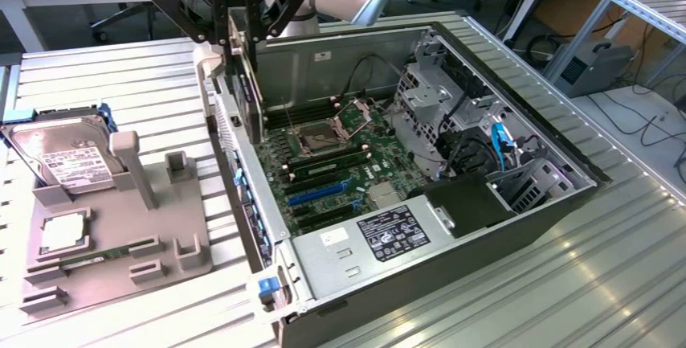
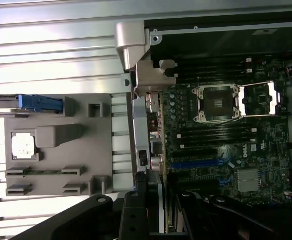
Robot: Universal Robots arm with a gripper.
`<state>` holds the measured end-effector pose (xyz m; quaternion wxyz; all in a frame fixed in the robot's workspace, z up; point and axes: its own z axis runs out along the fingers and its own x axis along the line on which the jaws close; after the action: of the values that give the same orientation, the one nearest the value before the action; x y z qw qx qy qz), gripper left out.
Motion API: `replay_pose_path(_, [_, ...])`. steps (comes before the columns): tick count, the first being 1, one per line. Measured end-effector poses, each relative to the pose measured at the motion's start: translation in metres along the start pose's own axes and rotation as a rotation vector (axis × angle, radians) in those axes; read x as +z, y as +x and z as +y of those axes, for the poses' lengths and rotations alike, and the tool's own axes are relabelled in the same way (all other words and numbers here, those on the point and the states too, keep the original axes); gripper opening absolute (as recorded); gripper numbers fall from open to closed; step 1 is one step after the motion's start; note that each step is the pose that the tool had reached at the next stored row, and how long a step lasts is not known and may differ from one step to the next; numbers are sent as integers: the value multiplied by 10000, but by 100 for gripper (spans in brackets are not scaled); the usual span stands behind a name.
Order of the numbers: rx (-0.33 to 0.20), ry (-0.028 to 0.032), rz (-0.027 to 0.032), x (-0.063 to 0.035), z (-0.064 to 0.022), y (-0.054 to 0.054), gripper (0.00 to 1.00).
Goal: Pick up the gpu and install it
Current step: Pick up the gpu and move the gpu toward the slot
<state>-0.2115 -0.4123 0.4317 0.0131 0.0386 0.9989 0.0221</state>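
Here, gpu [image 1: 247, 83] by case rim [image 1: 238, 183]

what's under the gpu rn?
The gpu, held in the gripper, hangs edge-on over the edge of the motherboard, by the case wall. The strip directly beneath is covered by the card itself.

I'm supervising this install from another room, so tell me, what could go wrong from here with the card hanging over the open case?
1. The gpu hangs edge-down from the fingers, right beside the case's rear wall; its bracket could snag there.
2. The blue slots lie close among other slots, so a small offset might press the card's edge onto the motherboard instead.
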Motion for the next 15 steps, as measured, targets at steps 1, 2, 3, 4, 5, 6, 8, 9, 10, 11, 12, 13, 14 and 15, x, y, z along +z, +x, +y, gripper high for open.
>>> replay_pose_path(1, [0,2,0,0,0,-3,27])
replay_pose_path(2, [1,3,0,1,1,-6,27])
replay_pose_path(3, [0,4,0,1,1,-10,27])
replay_pose_path(4, [-1,6,0,2,1,-13,27])
replay_pose_path(5, [0,6,0,2,1,-16,27])
replay_pose_path(6, [1,7,-1,3,2,-19,27])
replay_pose_path(8, [0,9,0,4,2,-25,27])
replay_pose_path(9, [0,10,-1,5,2,-31,27])
replay_pose_path(10, [0,12,-1,5,3,-35,27])
replay_pose_path(11, [-1,12,-1,6,3,-38,27])
replay_pose_path(12, [0,13,-1,6,3,-41,27])
replay_pose_path(13, [0,13,-1,7,3,-43,27])
replay_pose_path(14, [0,14,-1,7,3,-46,27])
replay_pose_path(15, [0,14,-1,8,4,-49,27])
